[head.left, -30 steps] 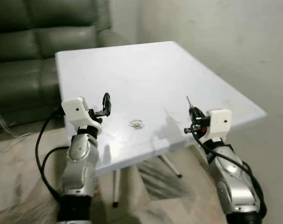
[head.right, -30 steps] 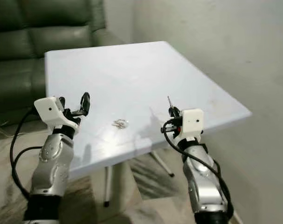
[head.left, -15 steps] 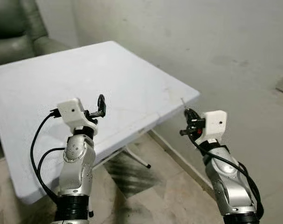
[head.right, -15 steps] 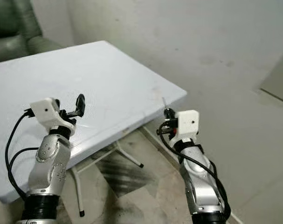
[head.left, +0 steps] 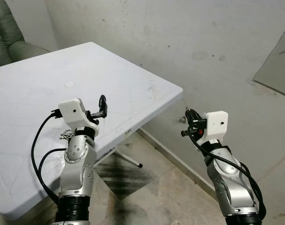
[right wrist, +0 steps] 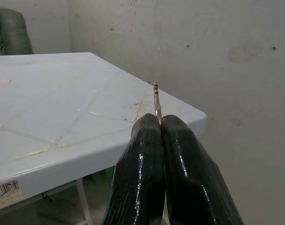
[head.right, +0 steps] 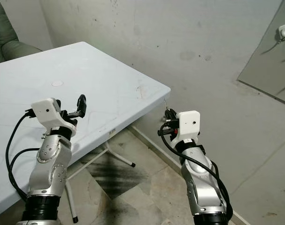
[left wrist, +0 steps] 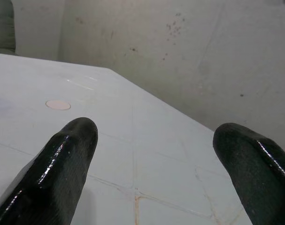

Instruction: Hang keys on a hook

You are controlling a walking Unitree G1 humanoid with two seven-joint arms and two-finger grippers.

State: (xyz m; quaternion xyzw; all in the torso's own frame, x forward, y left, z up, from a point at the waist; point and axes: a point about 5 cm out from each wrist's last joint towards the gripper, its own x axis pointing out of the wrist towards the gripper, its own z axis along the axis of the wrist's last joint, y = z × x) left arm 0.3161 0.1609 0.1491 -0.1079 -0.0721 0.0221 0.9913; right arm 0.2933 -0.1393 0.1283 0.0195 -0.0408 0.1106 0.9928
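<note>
The right pincer (right wrist: pixel 157 123) is closed on a thin metal key (right wrist: pixel 156 98), which sticks out beyond the fingertips (probably so it can reach a hook). It is held beside the white desk (head.left: pixel 48 89). The left pincer (head.left: pixel 101 107) hovers open over the desk, carrying nothing.

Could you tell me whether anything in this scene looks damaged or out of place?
The white table has thin brownish cracks near its corner. The right gripper is pinched on a thin metal piece, off the table's edge.

A white folding table (head.left: pixel 133 89) stands beside a stained grey wall (head.left: pixel 189 42).
</note>
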